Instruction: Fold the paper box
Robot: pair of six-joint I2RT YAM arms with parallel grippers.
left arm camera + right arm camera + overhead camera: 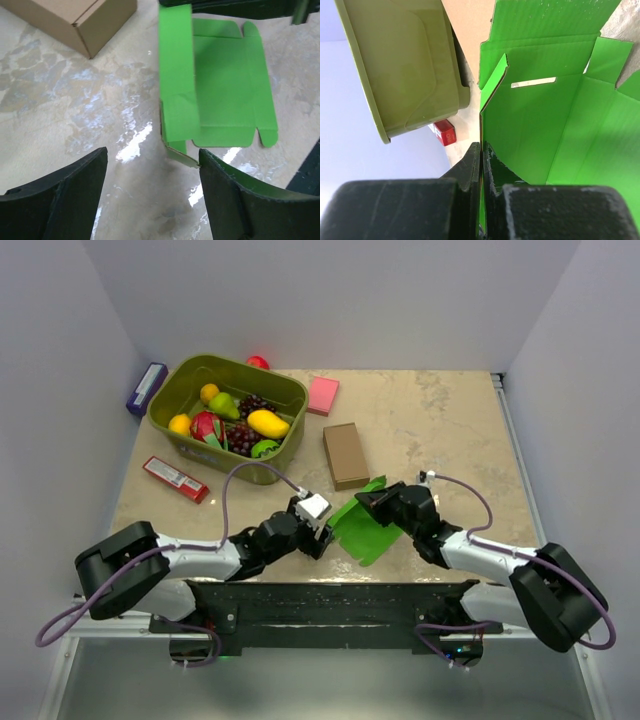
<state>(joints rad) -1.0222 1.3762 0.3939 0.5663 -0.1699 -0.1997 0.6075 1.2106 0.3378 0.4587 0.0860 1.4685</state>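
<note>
The paper box [366,528] is a bright green die-cut blank lying on the table between the two arms. In the left wrist view the paper box [227,85] lies mostly flat, with its left side panel folded upright. My left gripper [152,152] is open just in front of it; bare table shows between its fingers [240,200], and the box's near corner tab reaches the right fingertip. In the right wrist view my right gripper [481,146] is shut on the edge of the upright panel of the paper box [545,125]. From above, the right gripper [366,500] sits at the blank's far end.
A brown cardboard box [345,454] lies just behind the blank. An olive bin [190,385] of toy fruit stands back left, with a pink pad [322,395] beside it. A red bar [175,478] and a purple box [146,388] lie at the left.
</note>
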